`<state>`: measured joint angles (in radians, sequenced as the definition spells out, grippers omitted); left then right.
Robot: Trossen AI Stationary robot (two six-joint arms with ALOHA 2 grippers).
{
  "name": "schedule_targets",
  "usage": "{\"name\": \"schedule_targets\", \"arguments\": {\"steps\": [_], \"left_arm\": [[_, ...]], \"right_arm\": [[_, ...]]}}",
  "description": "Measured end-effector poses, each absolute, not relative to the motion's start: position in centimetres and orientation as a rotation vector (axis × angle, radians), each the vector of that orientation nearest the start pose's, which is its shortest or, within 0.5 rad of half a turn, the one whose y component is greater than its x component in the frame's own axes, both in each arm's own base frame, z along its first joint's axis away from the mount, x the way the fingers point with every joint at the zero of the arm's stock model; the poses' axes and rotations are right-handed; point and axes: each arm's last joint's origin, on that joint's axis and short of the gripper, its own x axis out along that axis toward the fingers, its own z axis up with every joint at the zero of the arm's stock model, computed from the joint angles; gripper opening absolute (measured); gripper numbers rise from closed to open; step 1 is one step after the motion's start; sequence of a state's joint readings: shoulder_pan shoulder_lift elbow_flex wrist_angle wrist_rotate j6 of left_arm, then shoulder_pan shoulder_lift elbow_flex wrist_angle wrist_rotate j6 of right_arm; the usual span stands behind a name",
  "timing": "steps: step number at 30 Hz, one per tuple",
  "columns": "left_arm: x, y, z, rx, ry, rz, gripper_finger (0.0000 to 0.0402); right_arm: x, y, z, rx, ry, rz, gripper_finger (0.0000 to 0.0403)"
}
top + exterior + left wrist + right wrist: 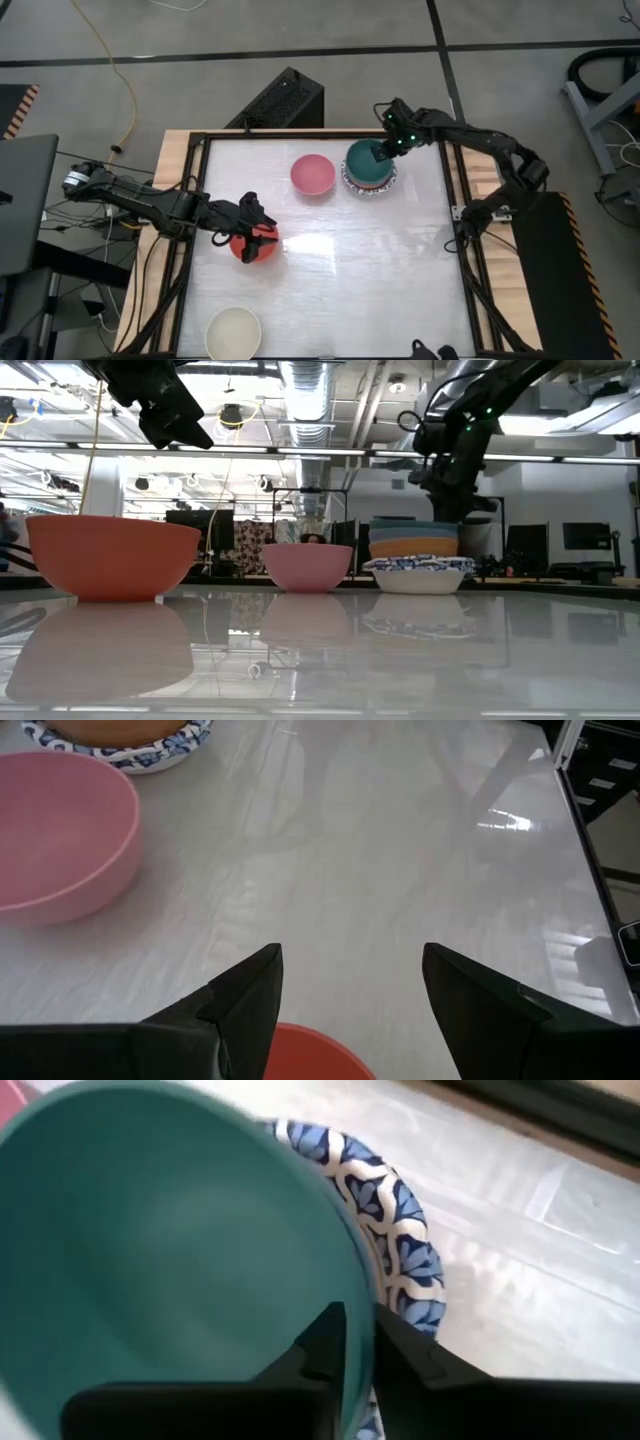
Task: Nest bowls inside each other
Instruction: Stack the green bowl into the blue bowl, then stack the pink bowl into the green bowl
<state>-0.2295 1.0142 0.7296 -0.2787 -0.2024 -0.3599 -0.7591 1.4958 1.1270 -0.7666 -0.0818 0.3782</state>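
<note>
Teal bowl [368,163] sits nested atop the blue-patterned bowl [385,184] stack.

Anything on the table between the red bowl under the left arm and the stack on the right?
Only the pink bowl, which sits beside the stack and apart from the red bowl. Otherwise it is bare tabletop; the high view shows it.

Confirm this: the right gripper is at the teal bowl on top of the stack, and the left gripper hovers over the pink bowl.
Not quite. The right gripper is at the teal bowl topping the stack, but the high view shows the left gripper hovering over the red bowl; the pink bowl sits apart, untouched.
</note>
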Motion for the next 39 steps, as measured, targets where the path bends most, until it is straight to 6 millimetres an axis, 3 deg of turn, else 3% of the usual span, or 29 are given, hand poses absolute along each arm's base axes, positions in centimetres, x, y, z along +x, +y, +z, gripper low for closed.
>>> {"name": "schedule_targets", "arguments": {"steps": [4,8,22,27,31,36,39], "left_arm": [[20.9,-4.3,26.5,-0.231,0.55,0.068,0.0231],[20.9,-4.3,26.5,-0.231,0.552,0.066,0.0231],[20.6,-4.2,27.0,-0.228,0.513,0.091,0.0231],[19.7,-3.9,28.0,-0.225,0.462,0.073,0.0231],[18.9,-3.8,29.2,-0.205,0.385,0.05,0.0231],[17.7,-3.5,30.6,-0.187,0.29,0.023,0.0231],[17.0,-3.3,31.1,-0.186,0.261,0.018,0.0231]], "right_arm": [[21.4,-20.0,24.1,0.776,0.986,-0.785,0.0087],[21.0,-19.8,24.9,0.762,0.964,-0.782,0.0101],[20.4,-17.2,31.7,0.546,0.723,-0.669,0.0159],[23.5,-13.1,33.4,0.373,0.61,-0.342,0.0155],[27.7,-9.1,33.7,0.132,0.507,-0.145,0.015],[33.2,-4.5,31.3,-0.232,0.46,-0.091,0.0148],[35.5,-3.5,28.5,-0.321,0.513,-0.134,0.0148]]}}
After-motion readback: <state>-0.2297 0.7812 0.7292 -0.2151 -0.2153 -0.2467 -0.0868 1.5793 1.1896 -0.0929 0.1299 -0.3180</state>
